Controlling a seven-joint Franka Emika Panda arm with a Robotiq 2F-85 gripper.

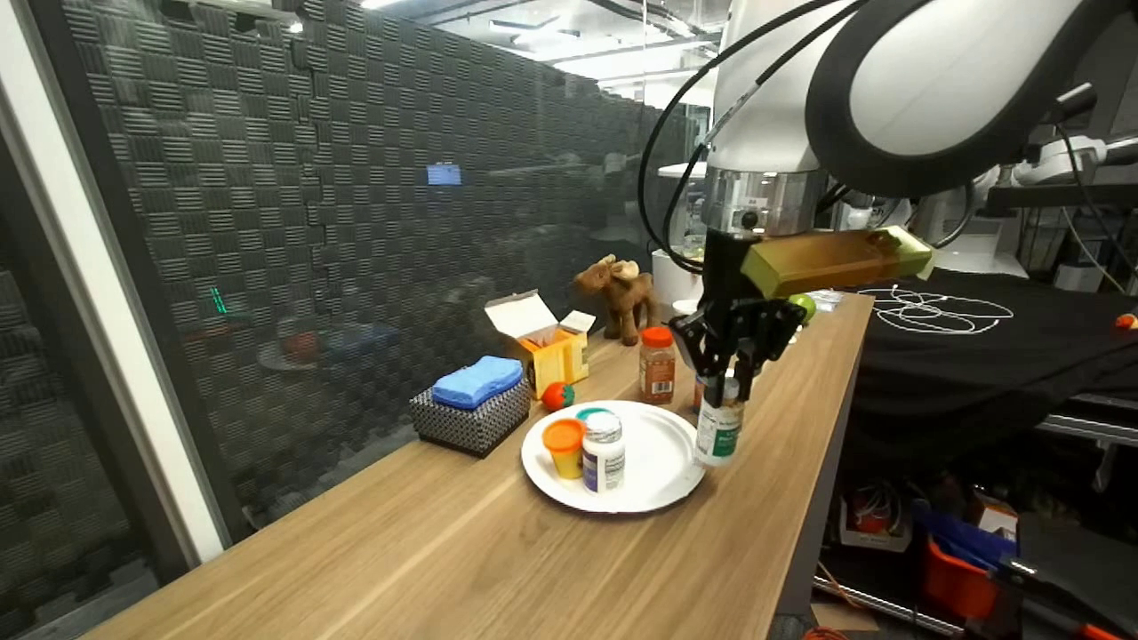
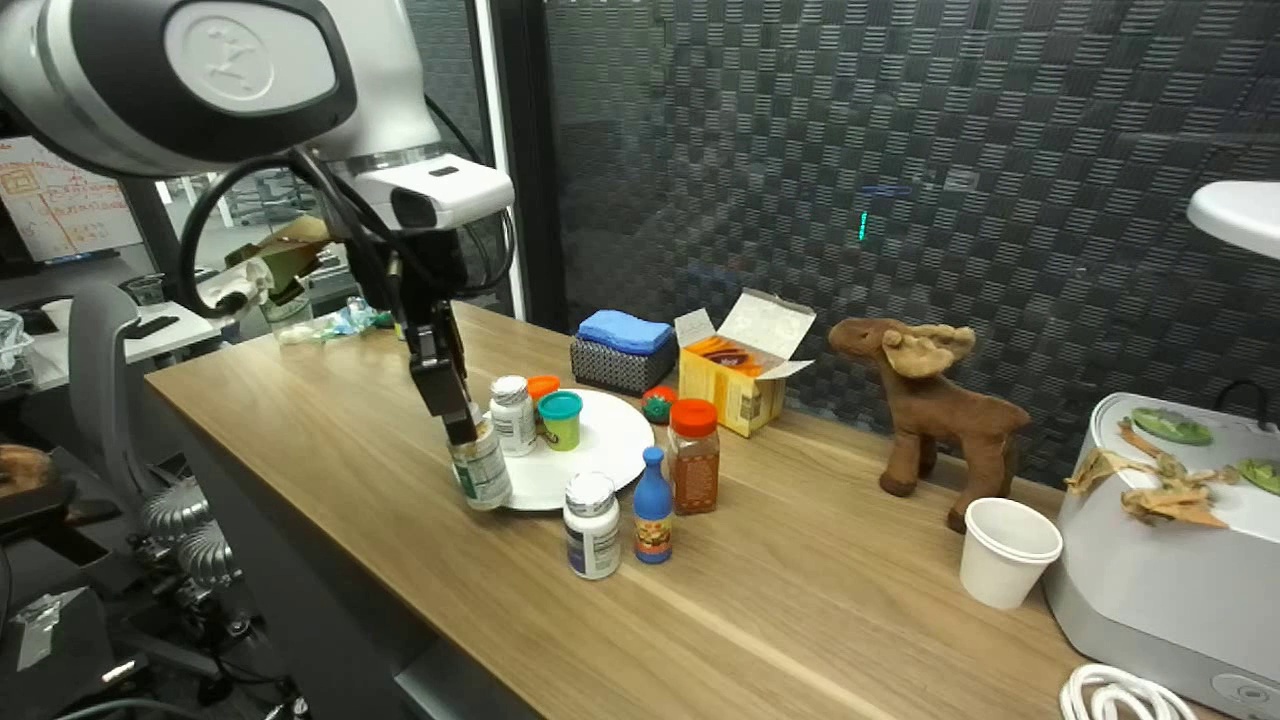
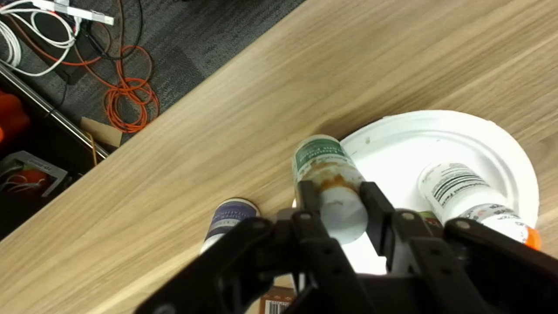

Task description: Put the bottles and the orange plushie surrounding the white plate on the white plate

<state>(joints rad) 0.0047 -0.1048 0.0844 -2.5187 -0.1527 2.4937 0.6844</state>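
My tool (image 3: 336, 192) is clamped on a white plastic bottle with a green-banded label (image 1: 720, 431), tilted at the rim of the round white plate (image 1: 658, 453) (whether they touch, I can't tell). On that plate I have a second white bottle (image 2: 514, 418), a yellow tub with an orange lid (image 1: 565, 447) and a tub with a teal lid (image 2: 561, 422) crowded together. Off it, near the rim, stand a white bottle with a purple label (image 2: 592, 530), a slim blue bottle (image 2: 653, 508) and a reddish bottle with an orange-red cap (image 2: 694, 465). A round red-orange lump with a green top (image 2: 659, 404) lies between the plate and an open yellow carton (image 2: 755, 405). Farther along the wooden bench (image 2: 790, 590) stands a brown moose toy (image 2: 945, 415).
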